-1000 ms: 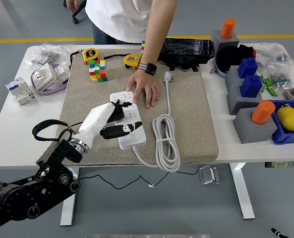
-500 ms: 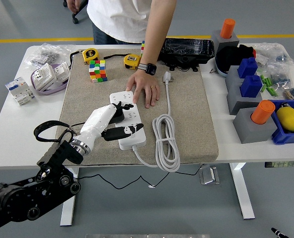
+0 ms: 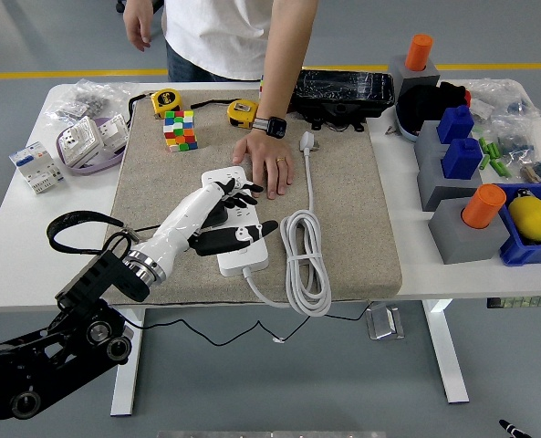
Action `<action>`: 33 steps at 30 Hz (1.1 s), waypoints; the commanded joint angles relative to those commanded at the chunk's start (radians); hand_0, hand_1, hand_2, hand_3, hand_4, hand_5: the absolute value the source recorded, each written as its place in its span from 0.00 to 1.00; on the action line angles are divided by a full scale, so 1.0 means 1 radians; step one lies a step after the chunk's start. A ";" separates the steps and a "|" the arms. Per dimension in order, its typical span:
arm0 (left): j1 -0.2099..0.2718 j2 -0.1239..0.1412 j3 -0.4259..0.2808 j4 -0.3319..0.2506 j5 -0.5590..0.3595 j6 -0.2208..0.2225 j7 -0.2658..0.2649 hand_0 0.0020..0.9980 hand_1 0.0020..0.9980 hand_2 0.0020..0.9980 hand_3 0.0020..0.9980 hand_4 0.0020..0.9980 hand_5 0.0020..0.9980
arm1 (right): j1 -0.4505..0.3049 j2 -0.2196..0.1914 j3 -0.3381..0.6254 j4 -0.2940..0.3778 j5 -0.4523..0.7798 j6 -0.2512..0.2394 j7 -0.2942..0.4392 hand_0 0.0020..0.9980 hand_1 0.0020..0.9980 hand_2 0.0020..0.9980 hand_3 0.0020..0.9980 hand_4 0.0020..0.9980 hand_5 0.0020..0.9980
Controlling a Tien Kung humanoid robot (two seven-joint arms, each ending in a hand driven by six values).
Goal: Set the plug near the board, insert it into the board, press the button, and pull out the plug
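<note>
Fingers of the robot's left hand [image 3: 217,214] now stretch forward, spread flat over the white rectangular power strip [image 3: 236,222] at frame centre, holding a black plug; insertion into the strip seems underway while a person's hand [image 3: 268,163] steadies its far end.

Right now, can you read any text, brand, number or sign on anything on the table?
None readable.
Yellow tape measures: face markings blurred.
White breaker blocks: print too small.
Power strip: no legible label.
Person's watch: face unreadable.
</note>
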 joint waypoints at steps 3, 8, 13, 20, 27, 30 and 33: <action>0.004 0.005 -0.003 -0.034 0.040 -0.087 0.080 0.21 0.23 0.36 0.67 0.81 0.35 | -0.001 0.000 -0.003 0.000 0.001 0.000 -0.001 0.60 0.64 0.64 0.55 0.95 0.49; -0.005 0.001 0.003 -0.047 0.089 -0.187 0.171 0.10 0.09 0.18 0.80 0.74 0.00 | 0.003 -0.001 -0.009 -0.001 0.004 0.001 -0.001 0.60 0.64 0.64 0.55 0.95 0.49; -0.012 -0.002 0.013 -0.041 0.112 -0.236 0.245 0.07 0.08 0.16 0.84 0.73 0.00 | 0.007 -0.003 -0.014 0.000 0.006 0.001 -0.001 0.60 0.64 0.64 0.55 0.95 0.49; -0.015 -0.007 0.026 -0.015 0.129 -0.258 0.285 0.07 0.08 0.16 0.84 0.72 0.00 | 0.005 -0.006 -0.022 -0.002 0.009 0.001 -0.001 0.60 0.64 0.64 0.55 0.95 0.49; -0.019 -0.007 0.030 0.018 0.139 -0.258 0.286 0.07 0.08 0.16 0.84 0.75 0.00 | 0.006 -0.007 -0.027 0.000 0.009 0.001 -0.001 0.60 0.64 0.64 0.55 0.95 0.49; -0.020 -0.007 0.035 0.033 0.139 -0.257 0.285 0.07 0.08 0.16 0.84 0.75 0.00 | 0.006 -0.007 -0.027 0.000 0.009 0.001 -0.001 0.60 0.64 0.64 0.55 0.95 0.49; -0.020 -0.010 0.037 0.047 0.142 -0.260 0.288 0.07 0.08 0.16 0.84 0.75 0.00 | 0.005 -0.007 -0.025 0.000 0.009 0.001 -0.001 0.60 0.64 0.64 0.55 0.95 0.49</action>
